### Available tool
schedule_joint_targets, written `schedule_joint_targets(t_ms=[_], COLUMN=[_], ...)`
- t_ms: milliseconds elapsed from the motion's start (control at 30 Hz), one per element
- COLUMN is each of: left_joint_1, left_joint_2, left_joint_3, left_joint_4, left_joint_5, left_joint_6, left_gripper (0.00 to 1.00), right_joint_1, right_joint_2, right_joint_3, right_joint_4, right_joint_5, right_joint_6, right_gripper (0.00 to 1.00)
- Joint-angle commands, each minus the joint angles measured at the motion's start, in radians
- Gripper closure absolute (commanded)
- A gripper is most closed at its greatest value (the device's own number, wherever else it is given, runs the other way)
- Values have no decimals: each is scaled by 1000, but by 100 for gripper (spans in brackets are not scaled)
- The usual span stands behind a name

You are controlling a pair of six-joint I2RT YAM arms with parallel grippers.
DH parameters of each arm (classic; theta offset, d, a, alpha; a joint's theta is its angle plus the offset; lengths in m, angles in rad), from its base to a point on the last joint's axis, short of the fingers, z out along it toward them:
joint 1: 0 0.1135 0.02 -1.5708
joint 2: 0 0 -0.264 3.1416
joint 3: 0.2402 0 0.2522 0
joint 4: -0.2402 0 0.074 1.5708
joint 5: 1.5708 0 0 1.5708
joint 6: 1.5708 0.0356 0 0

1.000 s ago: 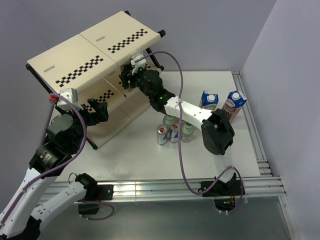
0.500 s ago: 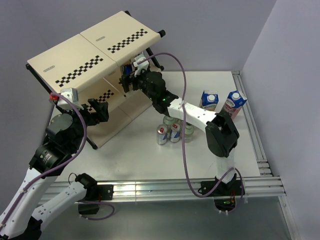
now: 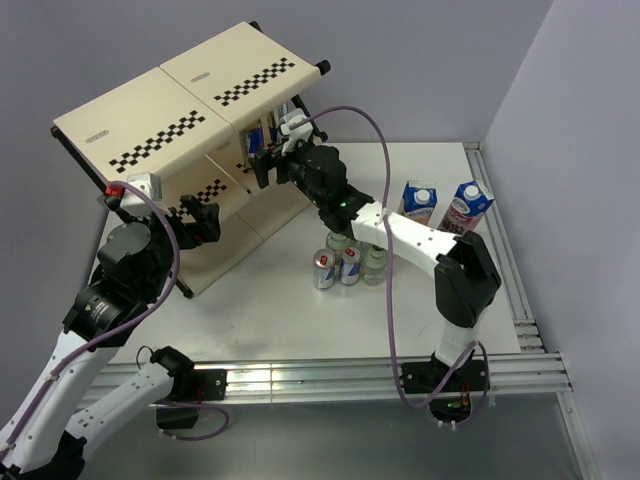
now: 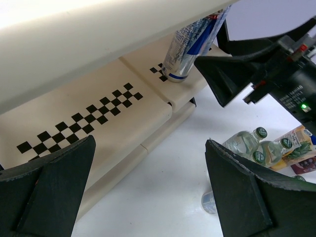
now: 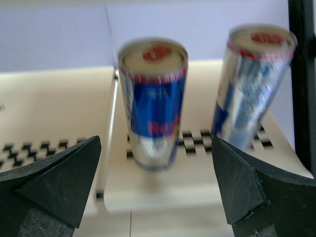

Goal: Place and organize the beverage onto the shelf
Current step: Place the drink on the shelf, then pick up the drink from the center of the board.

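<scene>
The shelf (image 3: 170, 120) stands at the back left, cream with checkered strips. On its middle tier stand two blue-silver cans, one (image 5: 154, 103) straight in front of my right gripper (image 5: 155, 197) and a second (image 5: 252, 84) to its right. The right gripper (image 3: 262, 168) is open and apart from both, with nothing between its fingers. My left gripper (image 4: 150, 192) hangs open over the table in front of the shelf's middle tier. On the table stand two more cans (image 3: 324, 268), small clear bottles (image 3: 375, 262) and two cartons (image 3: 420, 200).
The shelf's black frame post (image 5: 301, 79) runs down the right side of the right wrist view. The cartons stand near the table's right rail (image 3: 505, 260). The right arm (image 3: 400, 225) stretches over the cans and bottles on the table.
The right gripper's jaws have opened wider and drawn back a little from the can standing on the middle tier. The left arm has barely shifted.
</scene>
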Motion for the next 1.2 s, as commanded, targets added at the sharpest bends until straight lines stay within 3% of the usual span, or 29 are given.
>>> schedule_joint_targets(t_ms=[0,167,433,667,1000,1167], left_joint_1=[13,33,42,44,44,44], left_joint_2=[19,28,66,43,-33,-67], left_joint_3=[7,7,28,38,8,2], left_joint_4=[22,25,8,-21,-111,-134], left_joint_5=[15,44,111,249,548,630], left_joint_6=[9,9,9,4,-16,-14], left_gripper=[1,0,0,0,0,1], right_joint_1=[-7,-7,-7,-4,71,106], right_joint_2=[-119,-264,-480,-542,-553,-542], right_joint_3=[-57,-162,-309,-380,-451,-482], right_joint_4=[-22,-112,-390,-664,-749,-738], right_joint_5=[41,38,-48,-116,7,38], right_joint_6=[-7,20,103,120,152,175], right_gripper=[0,1,2,5,7,7])
